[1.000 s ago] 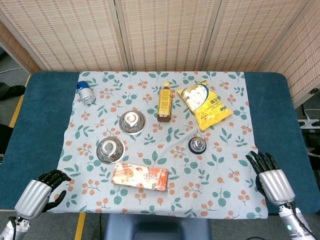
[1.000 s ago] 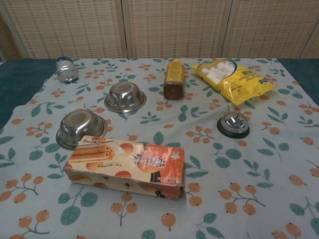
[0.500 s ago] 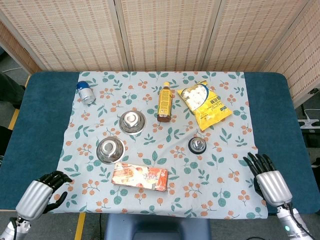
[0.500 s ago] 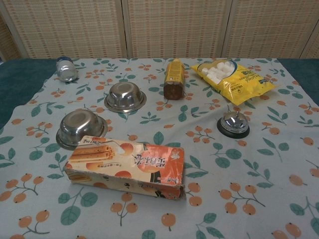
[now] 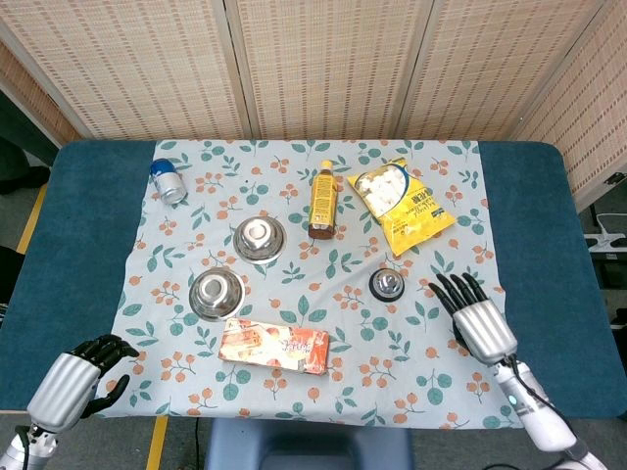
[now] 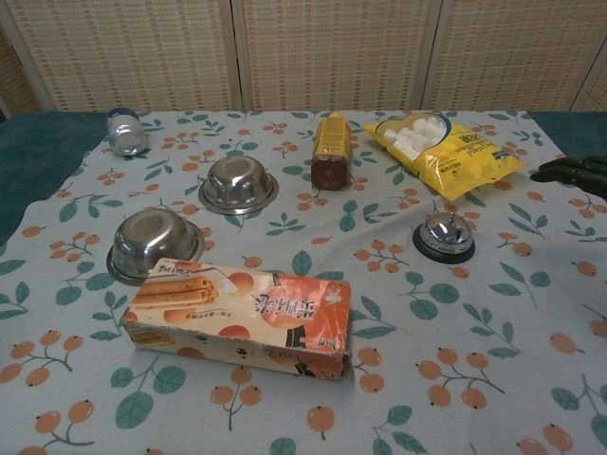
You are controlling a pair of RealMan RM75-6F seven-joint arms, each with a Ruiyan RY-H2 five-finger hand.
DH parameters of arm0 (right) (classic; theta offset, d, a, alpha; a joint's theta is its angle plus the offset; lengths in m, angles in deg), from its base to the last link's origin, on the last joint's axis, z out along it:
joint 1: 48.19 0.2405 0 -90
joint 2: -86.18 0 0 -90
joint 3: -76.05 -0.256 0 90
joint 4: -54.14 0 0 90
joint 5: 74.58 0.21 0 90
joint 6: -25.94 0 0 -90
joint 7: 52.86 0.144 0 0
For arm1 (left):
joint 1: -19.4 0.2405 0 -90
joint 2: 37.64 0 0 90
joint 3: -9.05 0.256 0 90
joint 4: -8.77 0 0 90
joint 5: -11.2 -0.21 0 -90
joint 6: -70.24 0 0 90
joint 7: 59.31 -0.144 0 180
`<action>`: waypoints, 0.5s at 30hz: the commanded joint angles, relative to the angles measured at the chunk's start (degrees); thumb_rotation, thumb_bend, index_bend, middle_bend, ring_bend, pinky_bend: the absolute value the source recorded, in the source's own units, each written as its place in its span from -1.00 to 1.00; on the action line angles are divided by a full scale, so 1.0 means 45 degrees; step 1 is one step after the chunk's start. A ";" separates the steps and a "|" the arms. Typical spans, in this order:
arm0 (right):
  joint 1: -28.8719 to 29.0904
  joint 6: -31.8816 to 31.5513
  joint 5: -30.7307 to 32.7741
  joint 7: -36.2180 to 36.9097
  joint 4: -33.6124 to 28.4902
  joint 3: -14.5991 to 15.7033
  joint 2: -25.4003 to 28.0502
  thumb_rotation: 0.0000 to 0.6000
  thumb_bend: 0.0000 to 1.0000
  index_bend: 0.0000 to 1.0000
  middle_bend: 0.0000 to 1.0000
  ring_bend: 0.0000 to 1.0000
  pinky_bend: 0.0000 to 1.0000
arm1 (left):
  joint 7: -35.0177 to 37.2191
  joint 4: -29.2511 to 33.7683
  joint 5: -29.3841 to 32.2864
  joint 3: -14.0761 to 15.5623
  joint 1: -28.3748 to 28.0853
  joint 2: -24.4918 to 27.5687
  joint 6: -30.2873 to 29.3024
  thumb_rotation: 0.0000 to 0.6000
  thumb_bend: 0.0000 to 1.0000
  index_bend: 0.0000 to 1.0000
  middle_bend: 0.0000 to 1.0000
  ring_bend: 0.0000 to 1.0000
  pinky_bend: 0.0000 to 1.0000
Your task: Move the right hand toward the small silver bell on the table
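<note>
Right hand [image 5: 477,318]: over the floral cloth [image 5: 294,387] toward its right edge, palm down, dark fingers [image 5: 457,290] spread apart and pointing away from the robot, holding nothing. In the chest view only its fingertips [image 6: 572,172] show, entering at the right border.

Small silver bell [image 5: 387,284]: stands upright on its black base on the right half of the cloth, roughly midway between the near and far edges. It lies to the left of the right hand and slightly farther from the robot than the fingertips; near, but apart, with bare cloth between them. No contact.

Left hand [image 5: 76,377]: at the near left corner of the table [image 5: 69,255], fingers curled inward, nothing in them. Well apart from the bell.

Other items on the cloth:
- yellow snack bag [image 5: 402,204], toward the far edge beyond the bell.
- bottle [image 5: 322,199] lying just left of the bag.
- two steel bowls [image 5: 259,238] [image 5: 217,294], left of centre.
- biscuit box [image 5: 273,346] near the front edge.
- small jar [image 5: 168,182] lying near the far left corner.
</note>
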 commanded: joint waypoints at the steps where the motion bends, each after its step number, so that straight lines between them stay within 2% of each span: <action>1: 0.0912 0.1013 0.0519 0.0668 0.0783 -0.0467 -0.0824 1.00 0.84 -1.00 -1.00 -1.00 -0.97 | 0.0056 0.0010 0.0037 -0.0021 0.0012 0.0022 -0.0030 1.00 -0.14 -0.26 -0.25 -0.44 -0.05; 15: 0.3051 0.3095 0.1428 0.0768 0.4056 -0.0883 -0.3892 1.00 0.84 -1.00 -1.00 -1.00 -0.97 | 0.0225 -0.0012 -0.0069 -0.0002 -0.0002 0.0056 -0.0078 1.00 -0.14 -0.26 -0.21 -0.44 -0.05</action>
